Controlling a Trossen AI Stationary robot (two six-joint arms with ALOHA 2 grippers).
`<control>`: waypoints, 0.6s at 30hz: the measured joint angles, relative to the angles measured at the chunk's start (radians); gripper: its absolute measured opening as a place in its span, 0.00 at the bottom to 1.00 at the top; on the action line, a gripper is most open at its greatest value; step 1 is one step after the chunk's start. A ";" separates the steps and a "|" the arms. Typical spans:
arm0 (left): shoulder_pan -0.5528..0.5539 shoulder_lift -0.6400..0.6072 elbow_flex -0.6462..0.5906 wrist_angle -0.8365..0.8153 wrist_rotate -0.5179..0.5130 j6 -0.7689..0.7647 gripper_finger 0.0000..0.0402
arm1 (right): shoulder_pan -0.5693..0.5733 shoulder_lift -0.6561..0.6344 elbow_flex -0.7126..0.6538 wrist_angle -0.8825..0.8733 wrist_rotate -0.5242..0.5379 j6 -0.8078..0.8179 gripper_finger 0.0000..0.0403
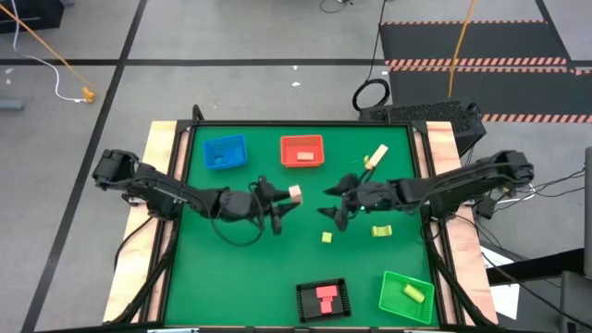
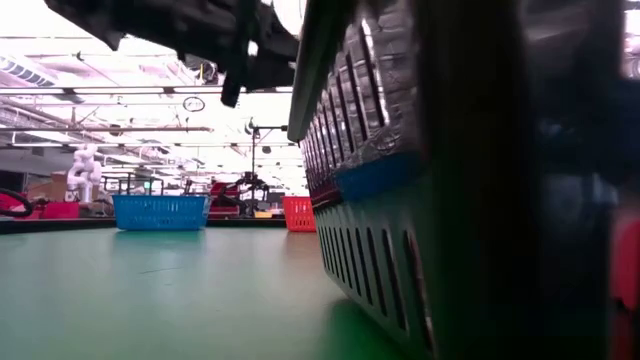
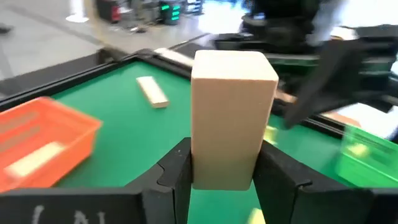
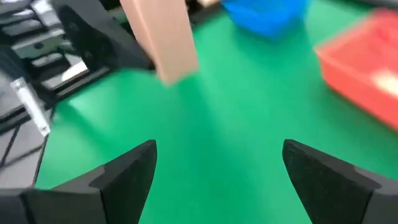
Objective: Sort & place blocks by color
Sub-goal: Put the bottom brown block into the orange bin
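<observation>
A tan wooden block (image 3: 231, 112) sits in my left gripper (image 3: 225, 182), which is shut on it over the middle of the green table (image 1: 250, 268). In the high view this block (image 1: 294, 194) shows at the left gripper's (image 1: 286, 201) tips. My right gripper (image 1: 335, 204) faces it from the right, a short way off, open and empty (image 4: 217, 168). Loose on the table lie a tan bar (image 1: 377, 154), a yellow-green block (image 1: 381, 230) and a small yellow block (image 1: 326, 238). My left gripper pinches the tan block between its two fingers (image 3: 176, 175), on two opposite sides of its near end (image 3: 217, 177). The fingers come about level from the table's left. The block sticks out past the fingertips, lifted clear of the table.
A blue tray (image 1: 225, 151) and a red tray (image 1: 302, 150) stand at the far side, the red one holding a pale block (image 3: 34, 158). A black tray (image 1: 322, 301) with a pink block and a green tray (image 1: 405, 296) with a yellow block stand near the front edge.
</observation>
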State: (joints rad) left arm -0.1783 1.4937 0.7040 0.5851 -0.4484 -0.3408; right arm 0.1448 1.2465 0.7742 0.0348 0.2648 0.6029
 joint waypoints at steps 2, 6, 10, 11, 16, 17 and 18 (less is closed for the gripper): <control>0.049 0.000 0.000 -0.030 0.001 -0.028 0.33 | -0.008 -0.036 0.000 -0.086 0.000 0.112 0.84; 0.143 0.000 0.000 -0.075 0.026 -0.039 0.33 | -0.008 -0.077 0.000 -0.234 -0.005 0.248 0.84; 0.229 0.001 0.000 -0.132 0.070 -0.037 0.33 | -0.006 -0.084 0.000 -0.355 -0.081 0.198 0.84; 0.246 0.010 0.000 -0.133 0.072 -0.039 0.33 | -0.006 -0.084 0.000 -0.387 -0.115 0.175 0.84; 0.325 0.101 0.001 -0.057 0.089 0.013 0.33 | -0.005 -0.084 0.000 -0.464 -0.221 0.121 0.84; 0.338 0.126 0.002 -0.038 0.101 0.030 0.33 | -0.005 -0.084 0.000 -0.474 -0.235 0.113 0.84; 0.352 0.149 0.002 -0.027 0.120 0.047 0.33 | -0.005 -0.084 0.000 -0.486 -0.252 0.111 0.84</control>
State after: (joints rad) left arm 0.1741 1.6425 0.7055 0.5586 -0.3289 -0.2938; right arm 0.1400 1.1629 0.7742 -0.4511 0.0129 0.7136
